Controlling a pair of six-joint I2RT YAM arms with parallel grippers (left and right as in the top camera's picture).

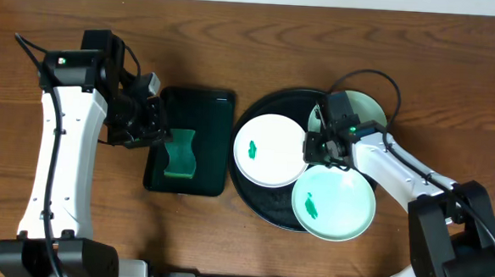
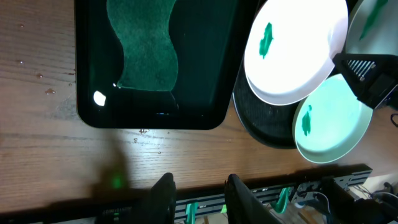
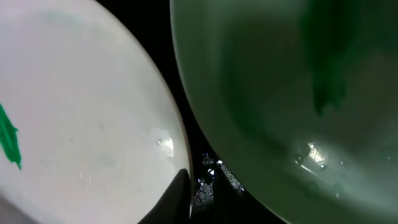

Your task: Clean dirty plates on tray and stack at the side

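I have the right gripper (image 1: pixel 313 150) down at the right edge of the round shallow white plate (image 1: pixel 268 150), which lies flat in the large round black tray with a raised rim (image 1: pixel 251 198). I chose this place because the plate's rim is free there. Its edge overlaps the pale mint-green front plate (image 1: pixel 335 207), which sits half over the tray's near rim. In the right wrist view one dark finger (image 3: pixel 180 191) stands against the white rim. The second finger is hidden, so I cannot tell if the jaws pinch the plate or only frame it. The second mint-green plate (image 1: pixel 368 111) is at the back right of the tray, partly under the arm. The white plate and the front plate each show a green smear, so I judge that no cleaning is done yet.

The left gripper (image 2: pixel 198 186) hovers over the left edge of the smaller rectangular black tray (image 2: pixel 93 62), fingers apart and nothing between them. The wavy green sponge (image 2: pixel 146 50) lies in that tray, untouched. This arm is near so that it can take the sponge when a plate is presented.
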